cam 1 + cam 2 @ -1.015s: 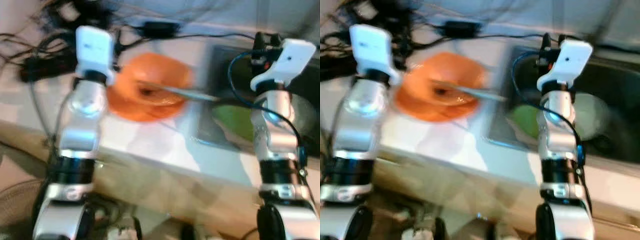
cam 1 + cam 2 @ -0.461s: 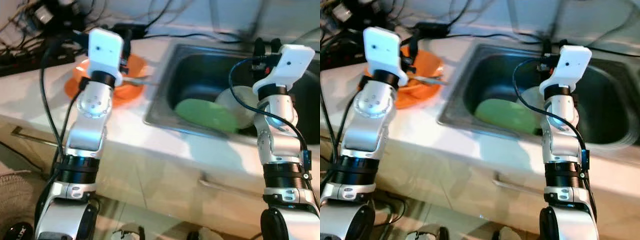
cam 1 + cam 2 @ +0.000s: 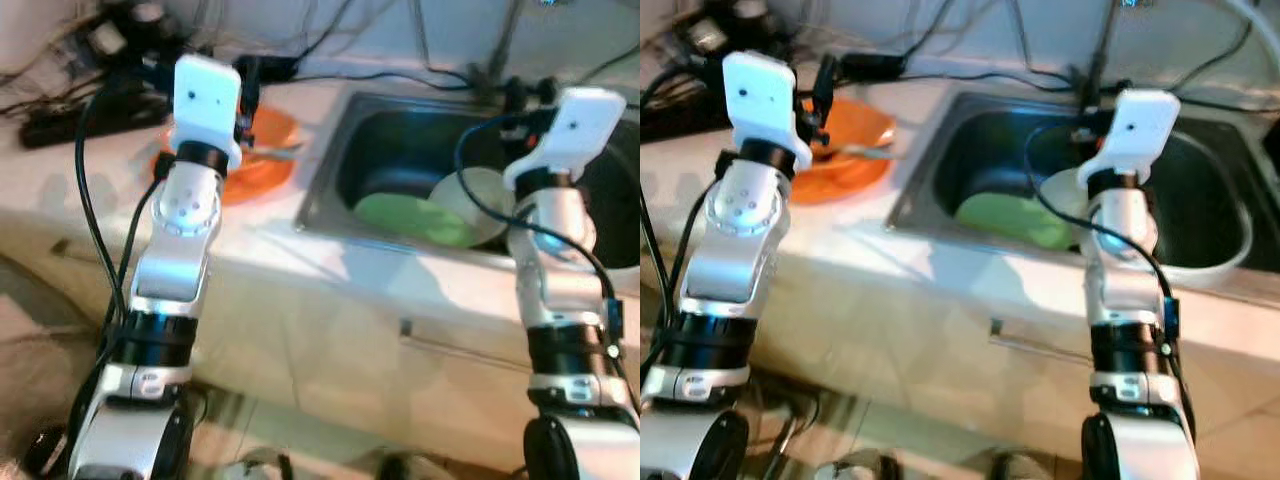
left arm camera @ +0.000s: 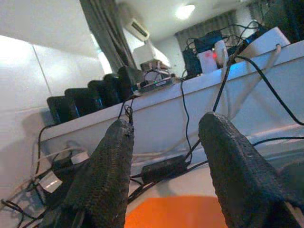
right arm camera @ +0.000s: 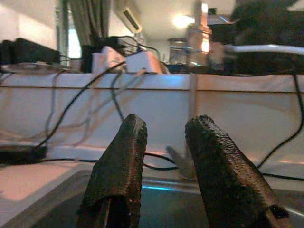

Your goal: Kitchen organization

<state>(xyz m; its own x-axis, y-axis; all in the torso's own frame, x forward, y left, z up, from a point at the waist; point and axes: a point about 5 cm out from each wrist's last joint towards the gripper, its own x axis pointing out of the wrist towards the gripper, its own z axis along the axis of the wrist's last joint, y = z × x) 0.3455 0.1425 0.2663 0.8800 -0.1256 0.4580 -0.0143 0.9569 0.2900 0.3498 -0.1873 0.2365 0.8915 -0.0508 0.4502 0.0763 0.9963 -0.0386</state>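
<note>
Hovering over the orange bowl (image 3: 240,160) on the white counter (image 3: 90,190), the left gripper (image 4: 164,156) has its fingers spread and empty; the right gripper (image 5: 164,156), likewise parted and empty, hangs above the steel sink (image 3: 940,170). One orange bowl with one utensil (image 3: 862,152) sits just left of the sink; inside lie one green plate (image 3: 410,218) and one white bowl (image 3: 478,205), touching. Cables (image 3: 90,40) crowd the counter's back edge against the wall.

Head stereo pair: high vantage, facing forward and down over both raised arms onto the worktop (image 3: 250,235) and sink (image 3: 420,150). The two eyes share nearly the same scene, the right eye offset sideways.

Left wrist camera: low, close above the orange bowl (image 4: 190,211), looking along its tool (image 4: 164,137) toward the back wall's cables.

Right wrist camera: low at the sink's edge, looking along its tool (image 5: 164,130) toward the same wall.
</note>
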